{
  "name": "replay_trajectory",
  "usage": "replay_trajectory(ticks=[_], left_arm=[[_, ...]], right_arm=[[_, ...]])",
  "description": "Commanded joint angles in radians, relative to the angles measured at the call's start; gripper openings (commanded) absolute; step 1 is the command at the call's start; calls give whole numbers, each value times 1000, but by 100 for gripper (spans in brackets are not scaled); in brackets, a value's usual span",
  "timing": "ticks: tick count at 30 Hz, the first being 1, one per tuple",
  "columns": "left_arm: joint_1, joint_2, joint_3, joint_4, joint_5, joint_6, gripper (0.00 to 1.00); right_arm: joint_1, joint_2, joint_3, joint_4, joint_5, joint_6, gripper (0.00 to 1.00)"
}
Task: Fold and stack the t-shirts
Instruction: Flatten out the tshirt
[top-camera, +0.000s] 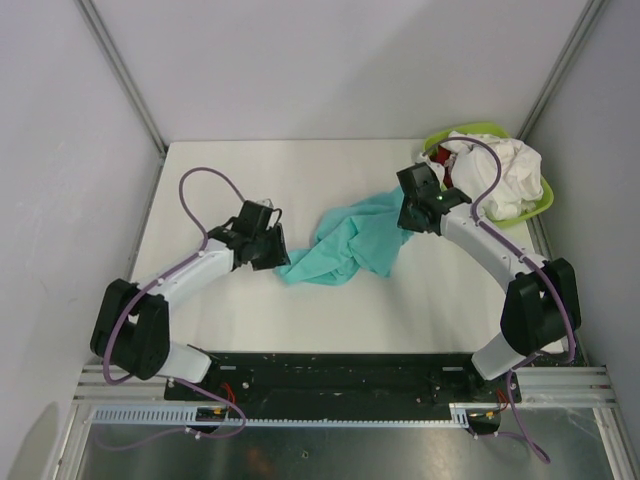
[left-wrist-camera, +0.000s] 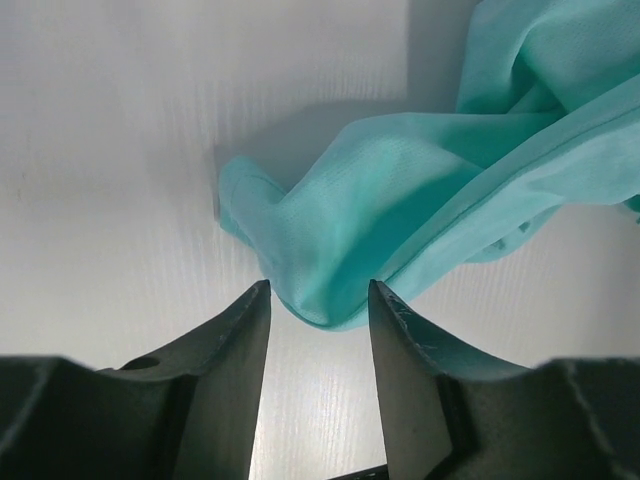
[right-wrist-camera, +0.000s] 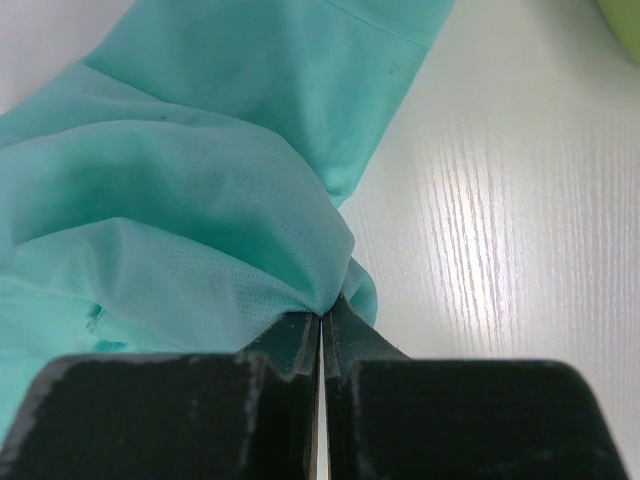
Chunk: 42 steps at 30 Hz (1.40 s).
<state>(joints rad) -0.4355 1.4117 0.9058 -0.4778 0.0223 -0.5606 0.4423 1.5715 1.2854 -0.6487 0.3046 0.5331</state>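
One teal t-shirt lies crumpled mid-frame on the table, strung between both arms; soft, light and limp, it will likely sag wherever unsupported, so hems or corners look the best holds; the right gripper is pinched tight on a bunched fold at its upper-right end; the left gripper stands parted around the lower-left tip, not clamping; more shirts, white and red, fill the green basin at upper right.

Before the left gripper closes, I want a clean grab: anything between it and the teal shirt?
Nothing visible. The left gripper stands open with a fold of the teal shirt between its fingers, over bare table.
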Motion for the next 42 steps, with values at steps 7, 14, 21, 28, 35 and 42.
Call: replay_trajectory(ticks=[7, 14, 21, 28, 35, 42], left_arm=[[-16, 15, -42, 39, -63, -43, 49], [-16, 3, -56, 40, -83, -38, 42], [-15, -2, -83, 48, -71, -31, 38], [-16, 48, -64, 64, -49, -30, 39], [-17, 129, -34, 93, -17, -40, 44], [-25, 184, -10, 116, -13, -74, 41]], right_arm=[[-52, -31, -81, 27, 28, -29, 0], [-109, -33, -168, 43, 52, -35, 0], [-141, -30, -221, 66, 34, -37, 0], [-140, -28, -232, 78, 14, -33, 0], [-135, -35, -238, 80, 5, -33, 0], [-121, -58, -238, 94, -15, -36, 0]])
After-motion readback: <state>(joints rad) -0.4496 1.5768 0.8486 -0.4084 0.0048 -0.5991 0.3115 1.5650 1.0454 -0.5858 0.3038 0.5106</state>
